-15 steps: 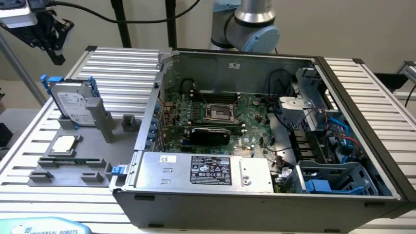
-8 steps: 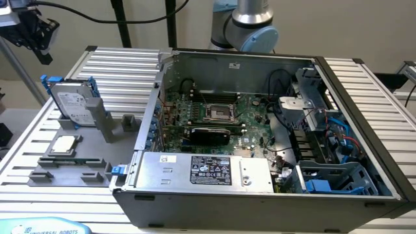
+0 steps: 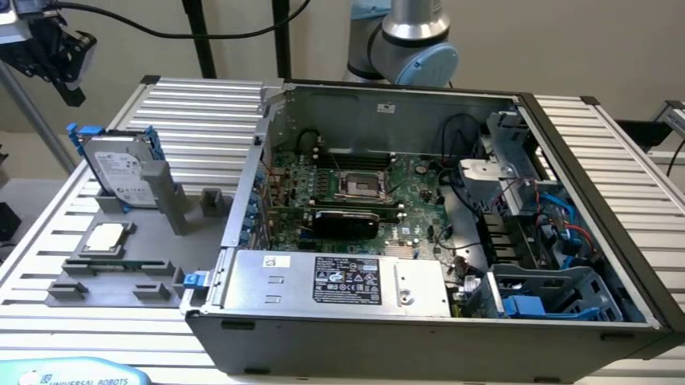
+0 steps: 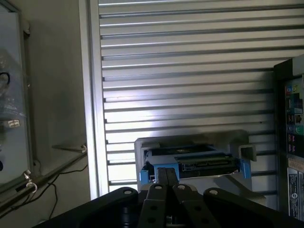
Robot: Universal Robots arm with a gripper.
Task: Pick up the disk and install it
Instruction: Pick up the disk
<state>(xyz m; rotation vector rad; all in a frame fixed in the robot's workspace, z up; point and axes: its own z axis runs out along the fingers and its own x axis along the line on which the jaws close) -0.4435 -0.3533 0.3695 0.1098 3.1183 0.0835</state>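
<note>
Your pincer hangs with its two fingers pressed together and nothing between them, high over the far corner of the slatted table at the exterior view's left. The disk stands on edge in the grey holder on that same side of the table, just left of the open computer case, its blue carrier framing it. In the wrist view it lies just beyond the fingertips. The main risk, as I judge it, is the pressed-together fingers. Brought down like this they would land on the disk's top edge instead of straddling it, and could tip it in the holder or jam it. The carrier is plastic, so a grip on its rails alone may flex or slip. The CPU chip sits near the holder, on the side towards the exterior camera, and a wide swing could catch it. Inside the case, the blue cables run close by the drive cage at the near right corner and could snag a carried disk. You cannot read the pincer's height above the disk from either view. The holder hides the disk's lower part, the picture's edge cuts off the arm's wrist in the exterior view, and the case wall screens part of the drive cage.
</note>
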